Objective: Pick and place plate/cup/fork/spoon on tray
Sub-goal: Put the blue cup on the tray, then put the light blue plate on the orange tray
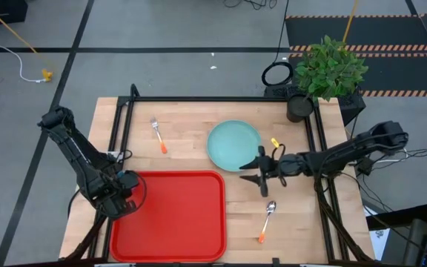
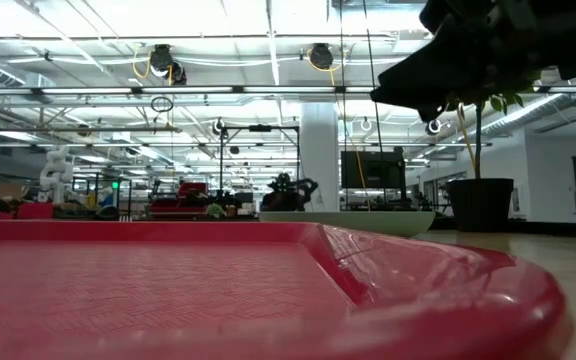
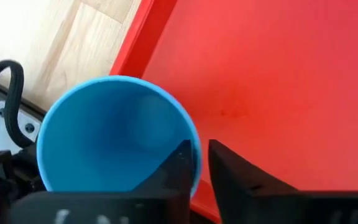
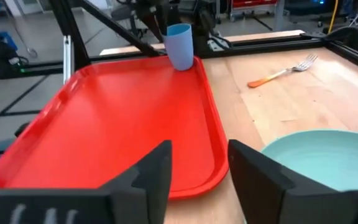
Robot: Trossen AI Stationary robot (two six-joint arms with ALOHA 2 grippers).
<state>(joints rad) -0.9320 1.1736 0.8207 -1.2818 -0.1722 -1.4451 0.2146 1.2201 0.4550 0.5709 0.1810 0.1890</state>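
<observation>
The small blue cup (image 3: 114,137) is in my left gripper (image 3: 202,163), over the left edge of the red tray (image 1: 173,215). It also shows in the right wrist view (image 4: 180,45). In the high view the gripper (image 1: 121,194) hides it. My right gripper (image 1: 260,172) is open and empty, just off the near-right rim of the pale teal plate (image 1: 233,144), which lies flat on the table. The fork (image 1: 158,135) lies far left of the plate. The spoon (image 1: 265,221) lies right of the tray. My left gripper holds the cup by its rim (image 3: 194,144), with one finger (image 3: 176,171) inside the cup and the other (image 3: 235,177) outside. The fingers come from above, pointing down. The cup is upright, mouth up, over the tray's left rim; I cannot tell whether its bottom touches the tray.
A potted plant (image 1: 325,74) stands at the table's far right corner. A black frame (image 1: 213,98) runs along the table's far edge and sides. Bare wood lies between the tray and the spoon. A small yellow piece (image 1: 275,142) is on my right gripper's cable.
</observation>
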